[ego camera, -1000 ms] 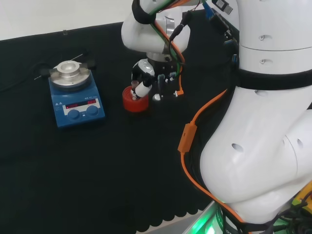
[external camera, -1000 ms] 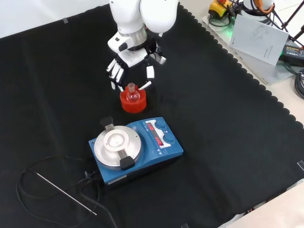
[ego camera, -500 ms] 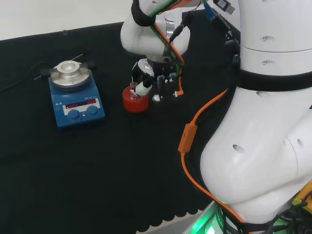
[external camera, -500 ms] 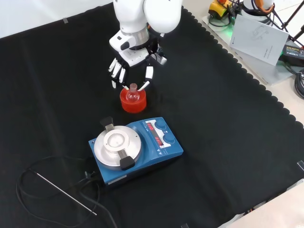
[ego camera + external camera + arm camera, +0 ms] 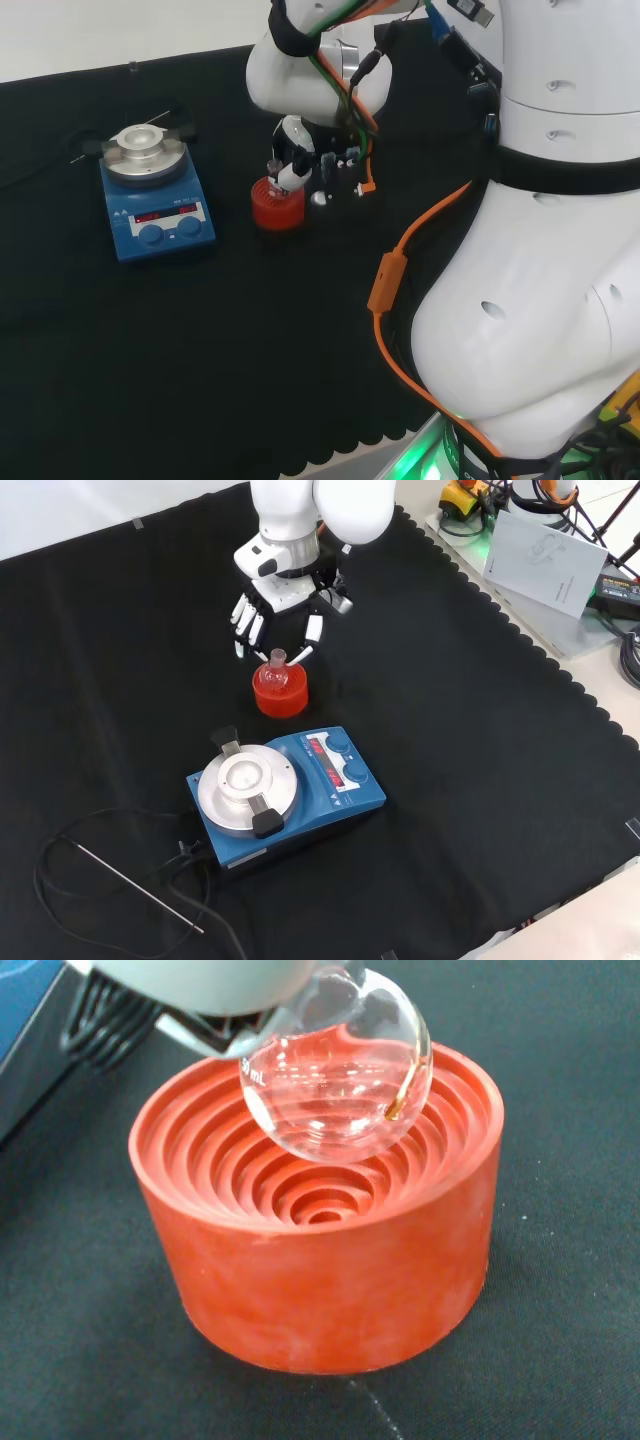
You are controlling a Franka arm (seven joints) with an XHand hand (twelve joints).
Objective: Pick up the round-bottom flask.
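1. Where the front view comes nearest, a thin rod (image 5: 140, 888) and a black cable (image 5: 60, 855) lie on the cloth (image 5: 480, 780).
2. Just beyond them stands a blue hotplate (image 5: 290, 790) with a round metal top; in the head view it sits at the left (image 5: 155, 205).
3. Past the hotplate, near it but apart, is the red ribbed stand (image 5: 279, 691), seen also in the head view (image 5: 276, 205) and close up in the wrist view (image 5: 320, 1230).
4. The flask (image 5: 335, 1075) is clear glass; in the wrist view its round bulb hangs above the stand's ribbed hollow, lifted clear of the rings. In the front view its neck (image 5: 277, 660) rises just over the stand.
5. The hand (image 5: 275, 605) reaches down from the view's top, fingers and thumb drawn in around the flask's neck and pinching it. In the head view it (image 5: 300, 165) sits right above the stand.
6. Farthest off is the white arm (image 5: 320, 505), rising out of the view's top edge.
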